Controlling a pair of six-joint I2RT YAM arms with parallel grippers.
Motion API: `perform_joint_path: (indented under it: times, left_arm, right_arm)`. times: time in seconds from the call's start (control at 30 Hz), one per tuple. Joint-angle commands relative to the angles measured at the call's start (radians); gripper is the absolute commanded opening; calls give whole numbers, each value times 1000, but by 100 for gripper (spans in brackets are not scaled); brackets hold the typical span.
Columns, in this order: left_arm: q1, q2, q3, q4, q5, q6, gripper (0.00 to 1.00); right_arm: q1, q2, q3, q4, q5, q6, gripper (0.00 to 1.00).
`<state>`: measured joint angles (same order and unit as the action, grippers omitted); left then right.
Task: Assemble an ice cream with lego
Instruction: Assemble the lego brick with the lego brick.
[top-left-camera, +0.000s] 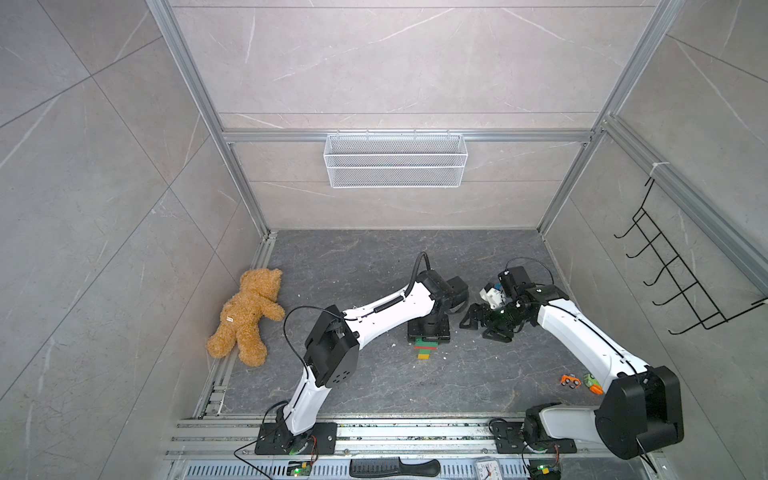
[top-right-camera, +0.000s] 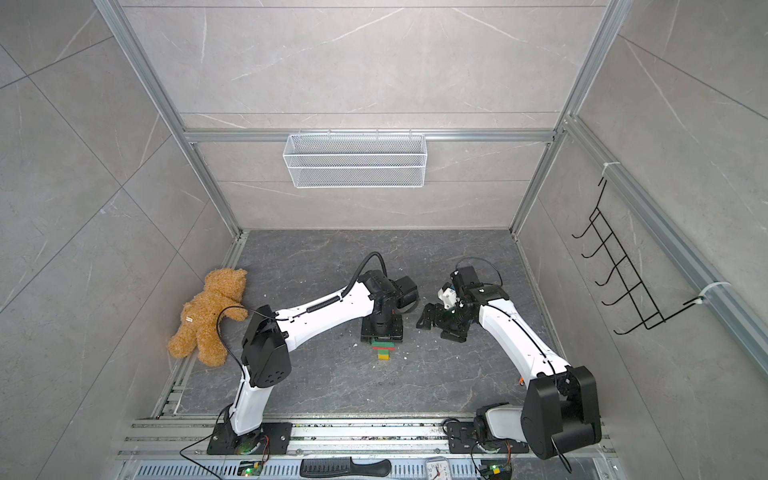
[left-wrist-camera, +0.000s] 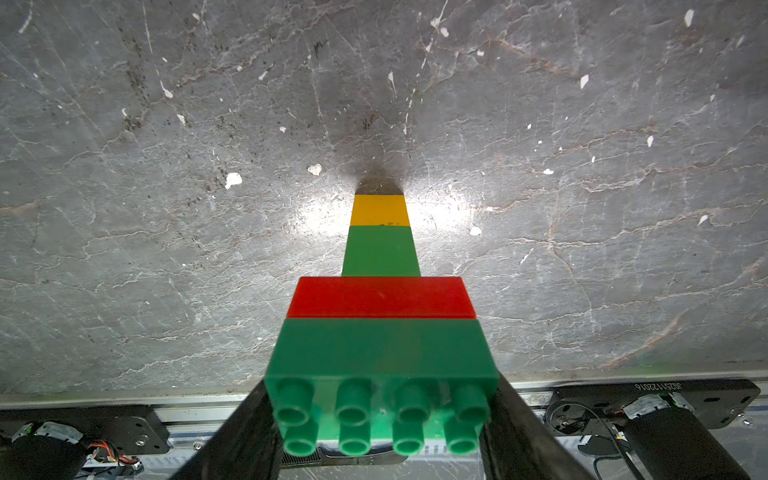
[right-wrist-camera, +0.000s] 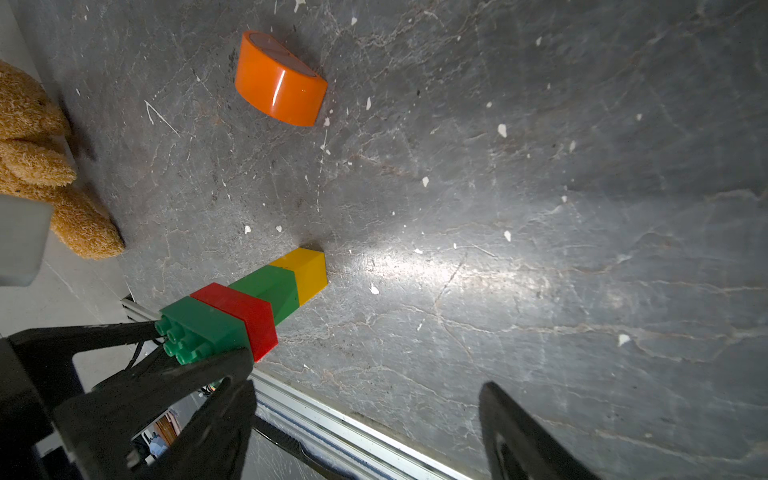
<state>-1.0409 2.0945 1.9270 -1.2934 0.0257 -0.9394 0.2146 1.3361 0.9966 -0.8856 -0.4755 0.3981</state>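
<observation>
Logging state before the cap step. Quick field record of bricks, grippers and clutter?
stack: brick stack, wide green, red, narrow green, yellow; yellow end down on the table
cap: orange half-round piece, loose on the table, apart from the stack, not fitted
left gripper: shut on the stack's wide green brick
right gripper: open, empty, beside the stack
clutter: teddy bear against the side wall; two toy cars near the right arm
</observation>
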Motion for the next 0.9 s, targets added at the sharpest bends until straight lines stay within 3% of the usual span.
perform_joint_path:
  times: [0.0,0.27,0.87]
  left_arm:
    - [-4,63,-27,-29,-26,-2,46]
    - [-4,64,26,-53,-58,-5,56]
    - [-5,32,26,-61,-93,-20,66]
  right_arm:
    - [-3,3,22,-23,9,-19,86]
    - [-2,2,24,-22,6,-19,86]
    - [-2,-4,20,-23,5,-21,86]
